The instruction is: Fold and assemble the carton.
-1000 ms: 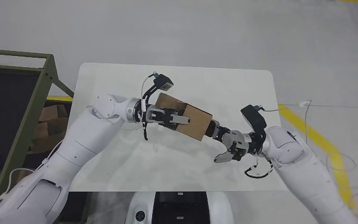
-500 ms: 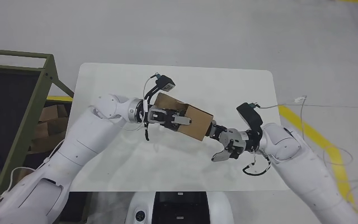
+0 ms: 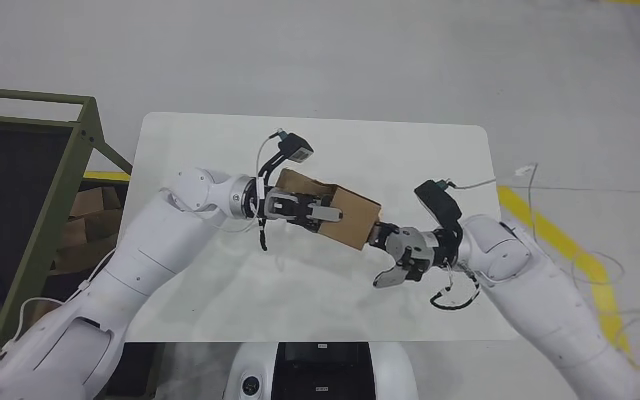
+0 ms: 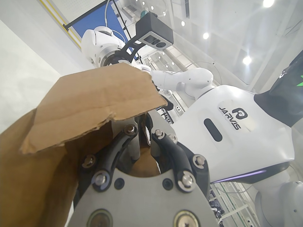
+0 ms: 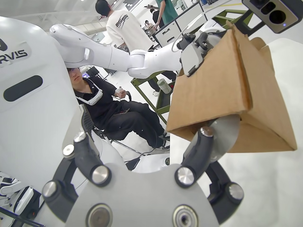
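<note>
Cardboard carton [image 3: 352, 218], one; left claw [image 3: 328, 212] pinching its wall; right claw [image 3: 382, 260] spread.

Tips of the left gripper [image 4: 143, 125] behind a flap of the carton [image 4: 94, 90].

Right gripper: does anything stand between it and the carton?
Nothing visible does. The right gripper is open beside the carton, one finger against its end flap. The left gripper is shut on the carton's wall at the other end.

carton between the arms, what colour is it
The carton is plain brown cardboard, clearest in the right wrist view.
</note>
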Available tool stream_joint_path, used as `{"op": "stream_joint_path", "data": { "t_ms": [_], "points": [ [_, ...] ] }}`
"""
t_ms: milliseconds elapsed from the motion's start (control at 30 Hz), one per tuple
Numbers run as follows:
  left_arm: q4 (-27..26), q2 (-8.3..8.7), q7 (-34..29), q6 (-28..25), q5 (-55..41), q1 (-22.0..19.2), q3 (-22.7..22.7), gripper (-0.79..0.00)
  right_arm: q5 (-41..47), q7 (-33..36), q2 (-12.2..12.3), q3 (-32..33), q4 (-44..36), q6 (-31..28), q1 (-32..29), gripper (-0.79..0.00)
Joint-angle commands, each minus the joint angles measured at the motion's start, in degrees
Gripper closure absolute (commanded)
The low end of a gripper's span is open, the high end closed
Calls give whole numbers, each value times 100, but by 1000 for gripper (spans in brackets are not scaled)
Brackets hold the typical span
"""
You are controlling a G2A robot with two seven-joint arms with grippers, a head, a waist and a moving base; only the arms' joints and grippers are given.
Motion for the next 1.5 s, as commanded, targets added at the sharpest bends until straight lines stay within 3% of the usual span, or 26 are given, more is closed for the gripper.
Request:
{"op": "stream_joint_path", "data": {
  "t_ms": [0, 1067, 1267, 1467],
  "points": [
    [-5, 5, 2, -2, -1, 11, -11, 0, 29, 0, 4, -15, 23, 0, 24, -785],
    [-204, 123, 101, -100, 77, 135, -150, 0, 227, 0, 124, 1313, -501, 0, -1191, -785],
    [-385, 228, 202, -202, 895, 41, -35, 0, -194, 0, 120, 1772, -680, 0, -1464, -785],
    [-472, 490, 871, -868, 2937, -147, 388, 0, -371, -22, 38, 2168, -687, 0, -1697, -785]
  ]
}}
